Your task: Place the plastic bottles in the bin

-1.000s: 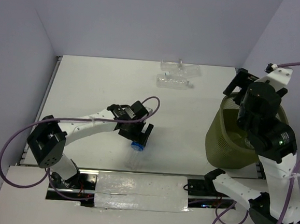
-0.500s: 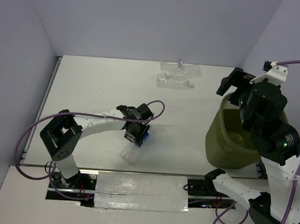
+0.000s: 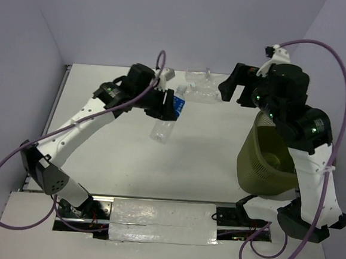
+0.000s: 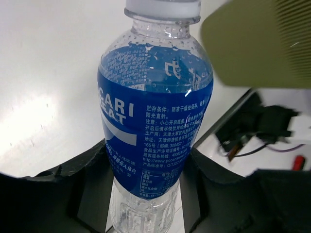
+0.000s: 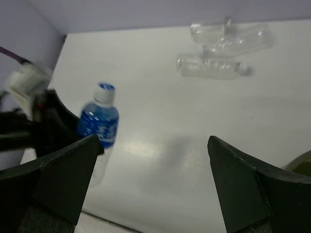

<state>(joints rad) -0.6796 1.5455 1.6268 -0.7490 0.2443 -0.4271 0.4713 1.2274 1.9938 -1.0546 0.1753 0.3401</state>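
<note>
**Blue-labelled bottle held in the air by the left arm; right gripper open by the bin**

The left gripper (image 3: 168, 105) is clamped around the blue-labelled bottle (image 3: 163, 127), with one finger on each side of the label. The bottle hangs clear of the white surface (image 3: 110, 160), over its middle and towards the back. In the right wrist view it stands nearly upright, with the white cap on top and the clear lower body hanging below the fingers. The left wrist view shows droplets inside the neck, and the label's print is in the middle of that picture.

The right gripper (image 3: 237, 89) has its jaws spread wide with nothing between them. It hovers just past the far rim of the bin (image 3: 251, 165) and points across the surface at the held bottle. The two grippers are apart, with a stretch of bare surface between them.

The bin is olive-green mesh and stands at the right side of the surface, below the right arm. The held bottle is well to its left, not over the opening.

The unlabelled bottles (image 3: 201, 94) lie on their sides near the back edge of the surface, between the two grippers in the top view. One lies alone, nearer the front. Just behind it lies a group (image 3: 207, 78), seemingly end to end, but I cannot tell how many are in it.
</note>
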